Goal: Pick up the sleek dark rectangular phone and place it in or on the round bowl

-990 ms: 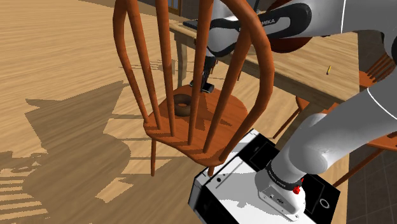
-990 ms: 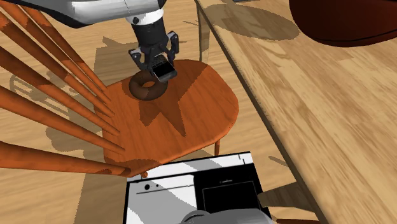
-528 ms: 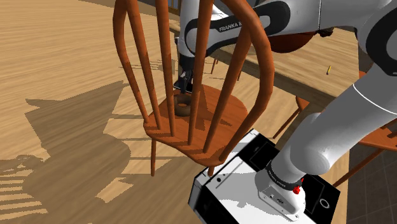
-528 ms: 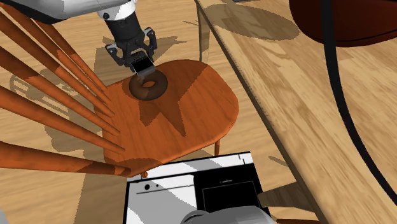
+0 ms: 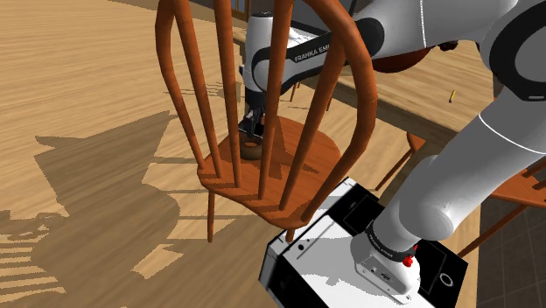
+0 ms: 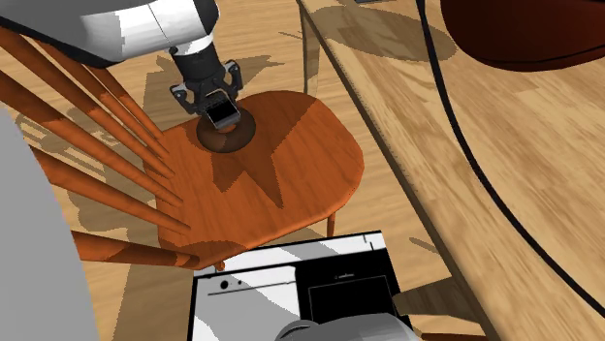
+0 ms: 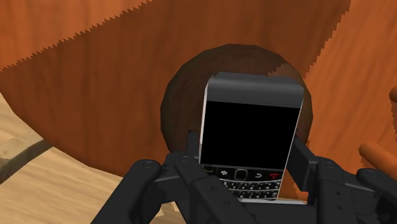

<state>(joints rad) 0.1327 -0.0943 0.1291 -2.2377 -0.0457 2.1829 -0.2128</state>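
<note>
Wrist view: the black gripper (image 7: 245,147) clasps a dark rectangular phone (image 7: 251,127), one finger pressed to each long side near the keypad end. The phone has rounded corners, a flat black screen, a thin silvery trim down its edges and a grey band across its far end. Below the screen are rows of tiny keys. Behind the phone is a round, dark brown bowl (image 7: 181,102) with a smooth, thick, curved rim. The phone covers the bowl's middle. Whether the two touch cannot be told.

Second exterior view: the gripper (image 6: 215,104) points down at the seat of a chair (image 6: 291,165) made of polished reddish-brown wood with a faint grain. The seat is a broad, rounded slab. The bowl (image 6: 233,141) sits on the seat near its rim, on the side close to the backrest's long, slender spindles. The phone (image 6: 223,115) is directly over the bowl, screen facing up. A pale wooden table (image 6: 475,145) with a straight edge runs beside the chair. The stand (image 6: 252,291), a white box with black panels, is just beside the seat's near edge.

Shoulder view: the glossy white arm (image 5: 455,166) reaches over the chair (image 5: 306,153). The gripper (image 5: 252,128) and bowl (image 5: 253,150) are seen between the curved spindles, above a plank floor (image 5: 79,79).
</note>
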